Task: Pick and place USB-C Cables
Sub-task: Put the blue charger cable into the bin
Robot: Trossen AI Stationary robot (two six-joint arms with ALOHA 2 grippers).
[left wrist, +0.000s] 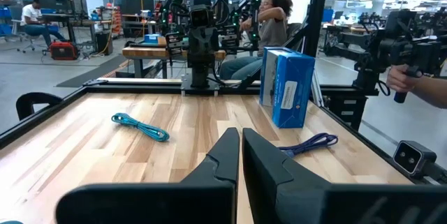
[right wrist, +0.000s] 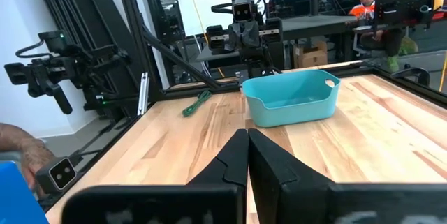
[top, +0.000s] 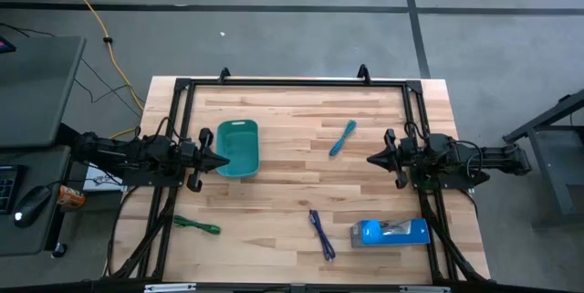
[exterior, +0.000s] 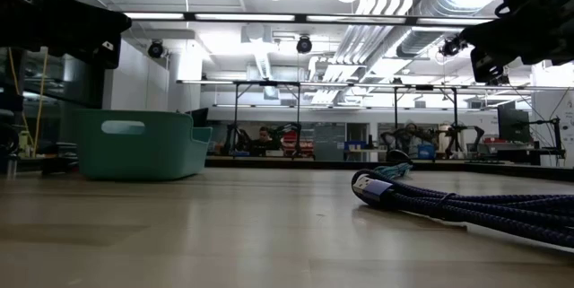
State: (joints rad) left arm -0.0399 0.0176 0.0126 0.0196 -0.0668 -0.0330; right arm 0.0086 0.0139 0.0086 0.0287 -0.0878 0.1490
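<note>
Nearest the front edge of the wooden bench [top: 274, 193] lie the dark blue-purple cable [top: 321, 235], just beside the bright blue box [top: 391, 232], and the green cable [top: 197, 225] toward the front left corner, close to the black frame rail. No lettering on the box can be read in any view. At mid-depth both arms hover over opposite side edges and face each other: the left end effector [top: 223, 160] has its fingers pressed together on nothing, its tip just at the near wall of the teal tray [top: 239, 148], and the right end effector [top: 374, 158] is likewise closed and empty above bare wood. Between the two tips runs a wide open stretch of boards. Farther back, the light blue cable [top: 342, 137] lies at a slant right of the tray, well apart from it, with clear wood on to the rear rail.
</note>
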